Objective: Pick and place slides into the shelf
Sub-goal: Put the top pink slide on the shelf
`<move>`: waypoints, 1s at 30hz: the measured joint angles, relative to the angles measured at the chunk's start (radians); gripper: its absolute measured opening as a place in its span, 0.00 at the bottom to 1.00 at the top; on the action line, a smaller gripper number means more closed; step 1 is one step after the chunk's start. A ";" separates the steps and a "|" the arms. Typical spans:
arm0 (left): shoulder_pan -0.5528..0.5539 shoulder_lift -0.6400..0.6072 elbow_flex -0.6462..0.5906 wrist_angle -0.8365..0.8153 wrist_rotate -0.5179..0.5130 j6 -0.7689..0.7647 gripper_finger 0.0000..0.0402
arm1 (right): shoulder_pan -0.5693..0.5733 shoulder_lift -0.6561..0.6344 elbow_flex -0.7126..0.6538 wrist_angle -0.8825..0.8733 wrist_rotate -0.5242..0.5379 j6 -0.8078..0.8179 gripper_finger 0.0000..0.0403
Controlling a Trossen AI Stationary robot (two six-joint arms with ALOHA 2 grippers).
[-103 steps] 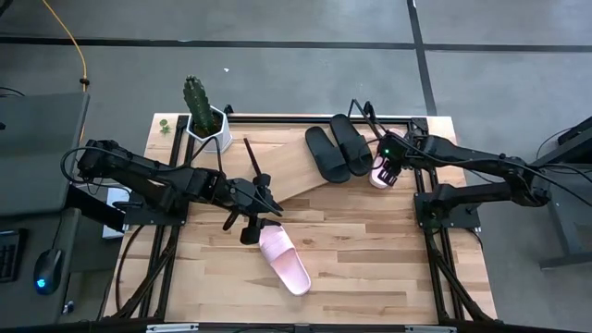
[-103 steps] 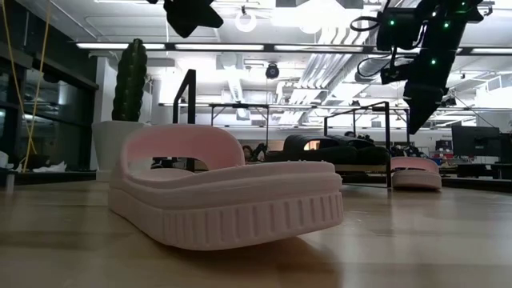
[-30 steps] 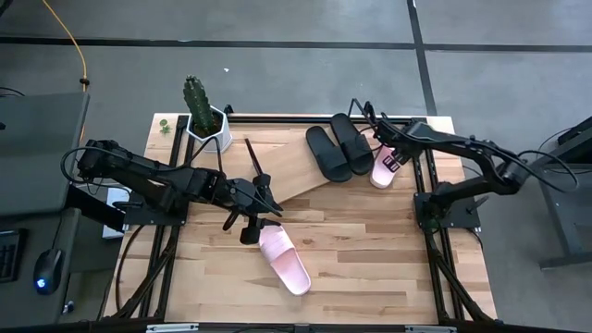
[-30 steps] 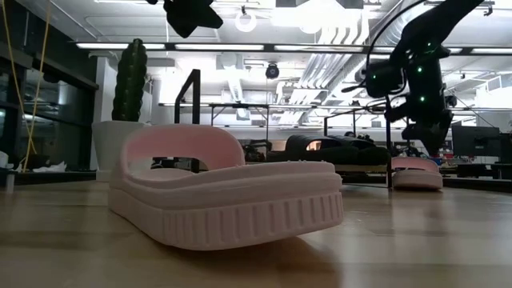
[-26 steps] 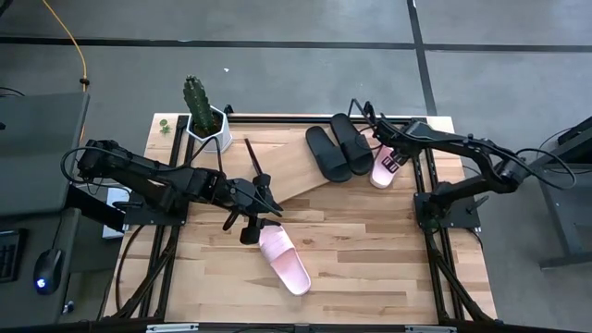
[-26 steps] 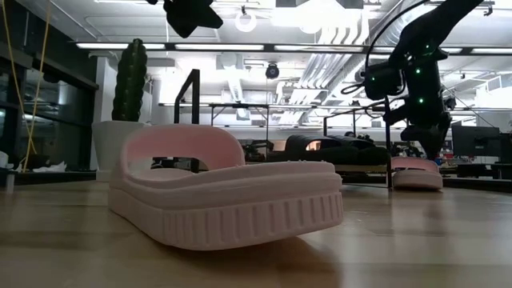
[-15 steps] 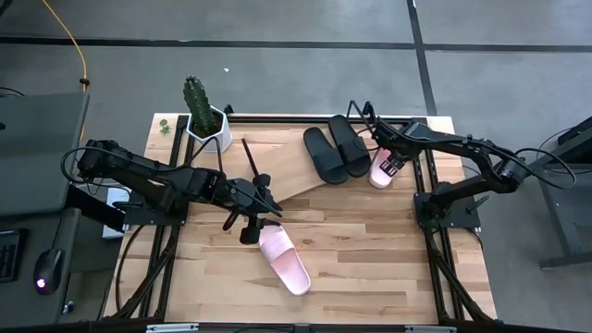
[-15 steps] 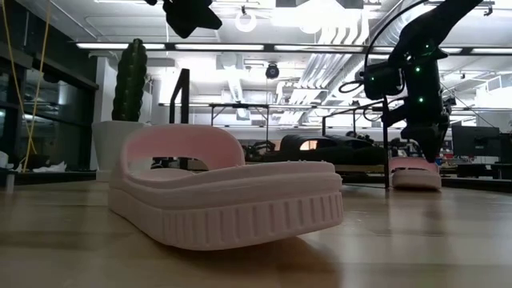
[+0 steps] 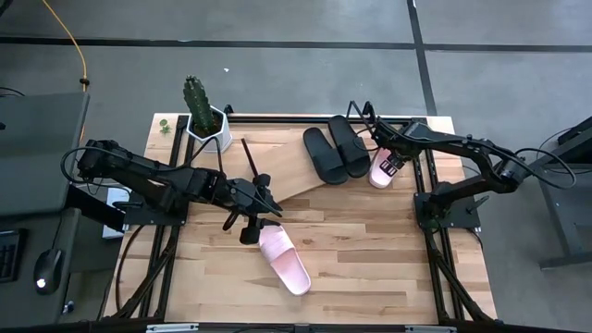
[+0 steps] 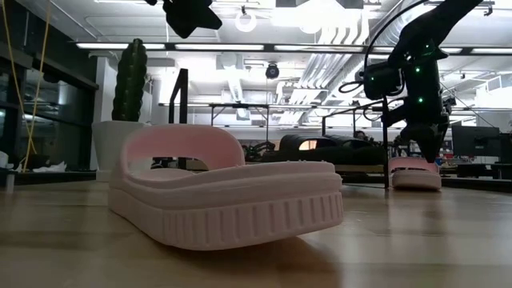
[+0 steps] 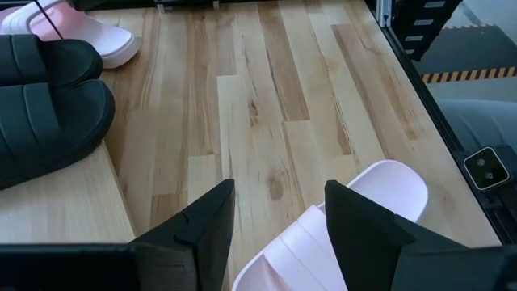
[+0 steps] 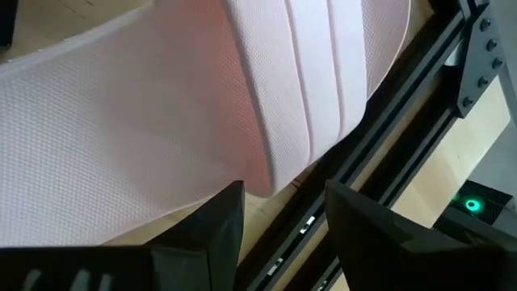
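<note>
Two black slides (image 9: 335, 151) lie side by side on the slanted wooden shelf (image 9: 282, 168) at the table's far middle. One pink slide (image 9: 379, 175) rests sole-down on the table just right of the shelf. My right gripper (image 9: 387, 159) is open, low over its strap (image 12: 202, 105), fingers pointing down. The other pink slide (image 9: 285, 260) lies sole-down at the near middle and fills the low view's foreground (image 10: 224, 192). My left gripper (image 9: 270, 202) is open, well above the table, just beyond that slide (image 11: 347, 230). My right gripper comes at the far pink slide from above, its open fingers (image 12: 214, 230) at the outer edge of the strap next to the table's right rail. I cannot tell whether they touch it. The slide lies flat on the table.
A potted cactus (image 9: 201, 109) stands at the far left corner, beside the shelf's left end. A black frame rail (image 12: 388, 137) runs close along the far pink slide's right side. Bare wood shows across the table's near half around the near pink slide.
The shelf with both black slides has slid slightly toward the table's left. My right gripper has sunk a little toward the far pink slide and stayed open. The left arm has kept still.
</note>
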 joint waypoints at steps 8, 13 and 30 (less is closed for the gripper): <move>0.000 0.000 0.000 0.000 0.000 0.000 0.44 | -0.025 0.002 0.000 0.016 -0.044 -0.023 0.40; 0.000 0.000 0.000 0.008 0.000 0.000 0.44 | -0.049 0.005 0.000 0.021 -0.044 -0.024 0.40; 0.000 0.000 0.000 0.013 0.000 0.000 0.44 | -0.087 0.179 -0.007 0.135 0.017 -0.025 0.40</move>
